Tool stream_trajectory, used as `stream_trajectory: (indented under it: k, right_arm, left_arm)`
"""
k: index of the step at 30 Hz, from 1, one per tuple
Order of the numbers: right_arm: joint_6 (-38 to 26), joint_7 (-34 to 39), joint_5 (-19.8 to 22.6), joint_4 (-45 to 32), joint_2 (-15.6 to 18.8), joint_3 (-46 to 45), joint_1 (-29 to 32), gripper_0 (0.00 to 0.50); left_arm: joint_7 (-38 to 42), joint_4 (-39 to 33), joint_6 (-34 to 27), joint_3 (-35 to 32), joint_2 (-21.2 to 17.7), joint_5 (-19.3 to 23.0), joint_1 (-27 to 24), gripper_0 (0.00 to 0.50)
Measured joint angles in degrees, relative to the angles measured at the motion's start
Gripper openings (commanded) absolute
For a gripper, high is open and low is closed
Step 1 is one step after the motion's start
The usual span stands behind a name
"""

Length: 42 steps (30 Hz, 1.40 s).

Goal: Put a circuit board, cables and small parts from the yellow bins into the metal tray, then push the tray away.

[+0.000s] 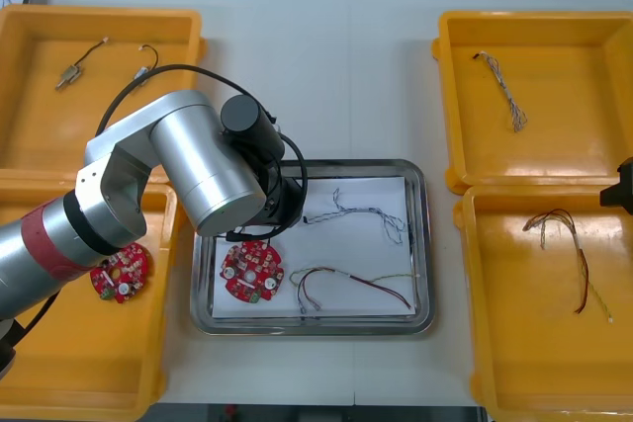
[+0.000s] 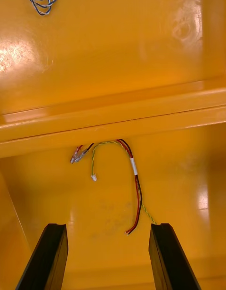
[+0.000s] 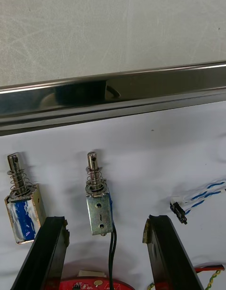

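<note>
The left gripper (image 3: 106,219) hangs low over the white inside of the tray (image 3: 113,94), fingers spread wide and holding nothing. Between them, touching neither, lies a small metal part (image 3: 100,210). Its long axis runs along the fingers, the spring-wound pin points at the tray's far rim, and a black lead trails back toward the gripper. A second part (image 3: 21,210) lies just outside one finger, parallel to the first and with its pin the same way.

Just behind the fingers, in the tray's near-left corner, sits a board (image 1: 251,271). A blue and white cable (image 1: 371,212) sprawls over the tray's far-right part. A red and yellow cable (image 1: 356,279) stretches left to right along the near edge.

The tray rests on a light, matte table (image 1: 326,66) between the bins, with dark floor beyond the table's far edge. A spare board (image 1: 121,274) lies by the right wall of the left near bin (image 1: 59,363). Two more parts (image 1: 71,71) with leads lie near the far wall of the left far bin (image 1: 30,126).

The right gripper (image 2: 108,226) waits with its fingers wide apart and empty over the right near bin (image 1: 514,343). Another red and yellow cable (image 2: 134,177) lies ahead of it. A twisted cable (image 1: 504,91) lies in the right far bin (image 1: 593,145).
</note>
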State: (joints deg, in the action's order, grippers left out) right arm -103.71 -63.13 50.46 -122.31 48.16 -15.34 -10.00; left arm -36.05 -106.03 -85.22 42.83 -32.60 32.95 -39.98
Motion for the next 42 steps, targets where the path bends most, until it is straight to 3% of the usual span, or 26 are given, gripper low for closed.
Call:
stream_trajectory:
  k: [8, 20, 28, 42]
  right_arm:
    - [0.00, 0.00, 0.04, 0.00, 0.00, 0.00, 0.00, 0.500]
    - [0.01, -2.89, 0.84, -0.19, 0.00, 0.00, 0.01, 0.500]
    - [-0.06, -2.95, 1.64, -1.92, 0.00, 0.20, -0.03, 0.500]
    - [-2.16, -3.34, 2.37, -8.12, 0.11, 10.89, -5.60, 0.500]
  left_arm:
    - [0.00, -0.19, -3.36, -0.69, 0.00, 1.14, -1.24, 0.500]
    - [-0.01, -6.08, -14.67, -12.27, -1.16, 11.08, -2.07, 0.500]
    - [-0.34, -8.35, -17.65, -17.55, -7.25, 17.80, -2.10, 0.500]
    - [-7.41, -8.46, -20.71, -23.13, -17.49, 23.47, -2.11, 0.500]
